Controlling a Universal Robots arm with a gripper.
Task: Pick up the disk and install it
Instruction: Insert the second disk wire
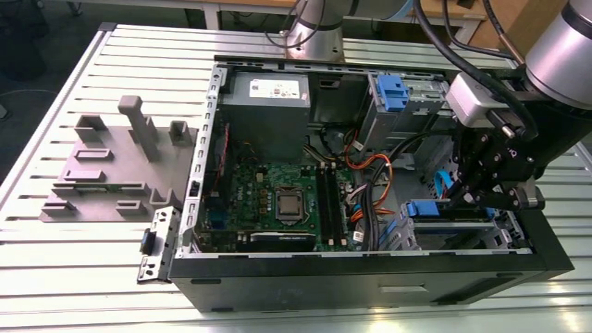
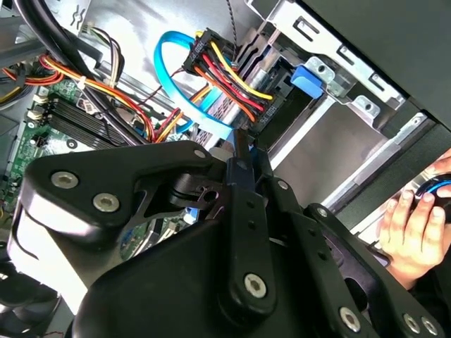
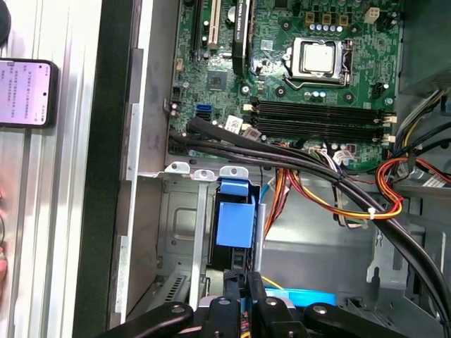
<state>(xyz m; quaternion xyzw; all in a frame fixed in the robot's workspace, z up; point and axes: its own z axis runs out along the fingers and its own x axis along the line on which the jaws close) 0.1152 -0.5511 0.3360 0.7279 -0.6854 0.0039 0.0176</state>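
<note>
In the exterior view, the black tool (image 1: 487,198) hangs inside the open black computer case (image 1: 370,277) on the ribbed grey table (image 1: 83,277), just above the blue-railed silver disk (image 1: 450,211) sitting in the grey metal drive cage (image 1: 453,236). In the second wrist view, the tool's fingers (image 2: 242,151) are pinched together near red-and-yellow cables (image 2: 225,74); a person's hand (image 2: 416,225) rests beside the case. In the first wrist view, the clenched tool (image 3: 242,278) touches the disk's blue carrier (image 3: 234,218) below the green motherboard (image 3: 296,63); whether it grasps it I cannot tell.
</note>
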